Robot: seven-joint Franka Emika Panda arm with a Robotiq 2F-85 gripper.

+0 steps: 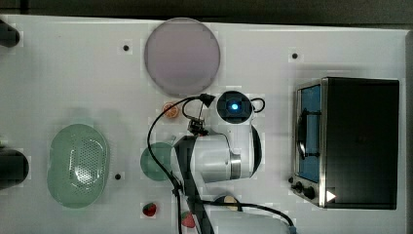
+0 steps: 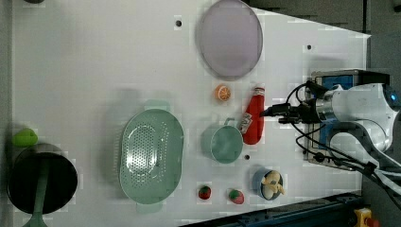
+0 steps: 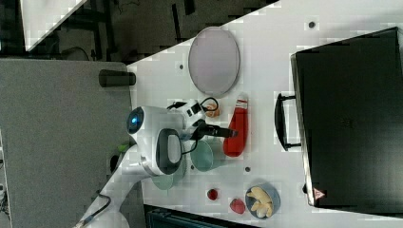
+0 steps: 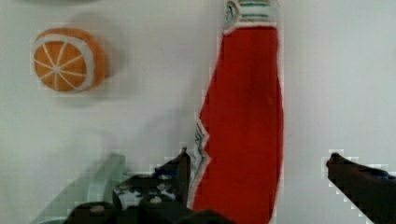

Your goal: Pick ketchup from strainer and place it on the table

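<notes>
ketchup point(image 2: 254, 119) on table point(image 2: 94, 71), claw point(image 4: 257, 163) apparently open

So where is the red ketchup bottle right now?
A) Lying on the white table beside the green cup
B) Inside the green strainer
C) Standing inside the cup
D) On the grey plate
A. In the left view the ketchup lies flat on the table next to the cup, while the strainer holds nothing.
</notes>
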